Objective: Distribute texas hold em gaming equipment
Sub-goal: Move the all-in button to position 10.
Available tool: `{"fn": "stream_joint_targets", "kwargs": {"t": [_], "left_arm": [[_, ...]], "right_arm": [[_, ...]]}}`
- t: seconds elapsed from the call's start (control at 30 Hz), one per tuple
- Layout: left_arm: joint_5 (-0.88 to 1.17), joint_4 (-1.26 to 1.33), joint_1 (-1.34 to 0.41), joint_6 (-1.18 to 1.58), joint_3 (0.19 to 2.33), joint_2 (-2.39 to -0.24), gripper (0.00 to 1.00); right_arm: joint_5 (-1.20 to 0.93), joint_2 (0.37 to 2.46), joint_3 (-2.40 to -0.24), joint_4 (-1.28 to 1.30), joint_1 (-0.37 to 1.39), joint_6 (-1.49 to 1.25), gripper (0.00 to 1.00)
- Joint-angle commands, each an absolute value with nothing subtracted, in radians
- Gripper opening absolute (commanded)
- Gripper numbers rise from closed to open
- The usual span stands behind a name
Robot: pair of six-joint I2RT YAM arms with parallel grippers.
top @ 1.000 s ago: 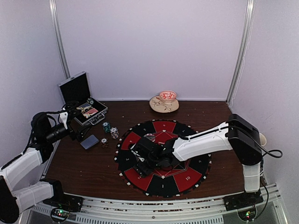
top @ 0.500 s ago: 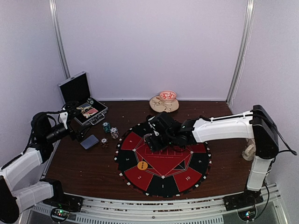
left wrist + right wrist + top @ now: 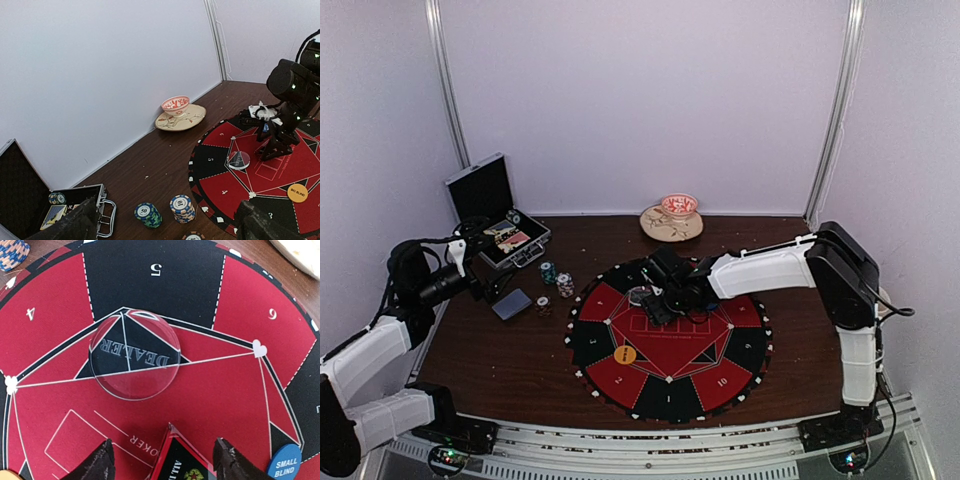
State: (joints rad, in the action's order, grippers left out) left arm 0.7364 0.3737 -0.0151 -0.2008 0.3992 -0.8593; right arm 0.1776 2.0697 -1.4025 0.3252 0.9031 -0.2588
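Note:
My right gripper (image 3: pixel 164 441) hangs low over the round mat (image 3: pixel 720 385), jaws open. A red-edged triangular "ALL IN" marker (image 3: pixel 186 462) lies between its fingers (image 3: pixel 100 464), with a gap on the left side. Just ahead lies a clear "DEALER" disc (image 3: pixel 134 355). A blue "SMALL BLIND" disc (image 3: pixel 284 466) is at the right and an orange disc (image 3: pixel 625 354) at the mat's front left. My left gripper (image 3: pixel 169 206) is open and empty to the left of two chip stacks: teal (image 3: pixel 147 214) and blue-orange (image 3: pixel 181 207). A grey-blue card deck (image 3: pixel 511 304) lies left of the mat.
An open black case (image 3: pixel 495 215) stands at the back left, holding cards and chips. A bowl on a saucer (image 3: pixel 672 215) sits by the back wall. A third, low chip stack (image 3: pixel 544 305) lies beside the deck. White walls close three sides.
The right gripper left the orange disc on the mat's front left, swung to the mat's back part by the clear disc, and its jaws have narrowed a little. The left arm has not moved.

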Motion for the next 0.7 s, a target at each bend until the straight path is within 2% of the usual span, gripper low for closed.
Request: {"fn": "stream_joint_targets", "kwargs": {"t": [0.0,0.03,0.27,0.67], "left_arm": [[0.738,0.426,-0.019,-0.206,0.392,-0.859,0.98],[0.738,0.425,-0.02,-0.206,0.393,-0.859,0.98],[0.739,0.426,-0.02,-0.207,0.391,-0.854,0.98],[0.736,0.423,-0.02,-0.207,0.391,-0.849,0.98]], "right_arm": [[0.143,2.109,-1.434,0.351,0.897,-0.237,0.64],[0.134,2.115,-1.434,0.354,0.895,-0.235,0.6],[0.117,2.112,-1.413,0.361,0.891,-0.242,0.46],[0.107,1.979,-1.207,0.317,0.896,-0.285,0.36]]}}
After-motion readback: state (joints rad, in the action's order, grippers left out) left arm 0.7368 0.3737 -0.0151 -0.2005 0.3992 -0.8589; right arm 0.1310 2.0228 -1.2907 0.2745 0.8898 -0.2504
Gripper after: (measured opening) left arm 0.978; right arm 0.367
